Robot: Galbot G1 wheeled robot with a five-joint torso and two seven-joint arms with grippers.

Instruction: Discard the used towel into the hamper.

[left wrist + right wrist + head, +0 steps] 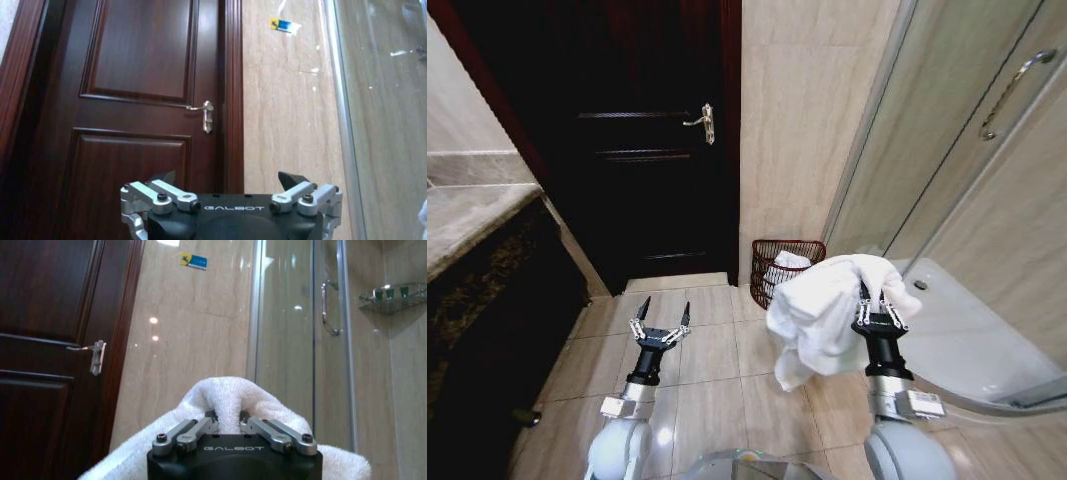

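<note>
The left gripper (661, 314) hovers over the floor tiles before the dark door (627, 140), jaws spread and empty. Ahead by the wall stands the hamper (785, 268), white cloth already inside. The right gripper (879, 305) pinches 1 fold of the towel (822, 315); soft, light and limp, it sags and drapes, so a bunched fold grips best.

The hamper (787, 270) stands against the wall between the door (627, 140) and shower (967, 200).
</note>
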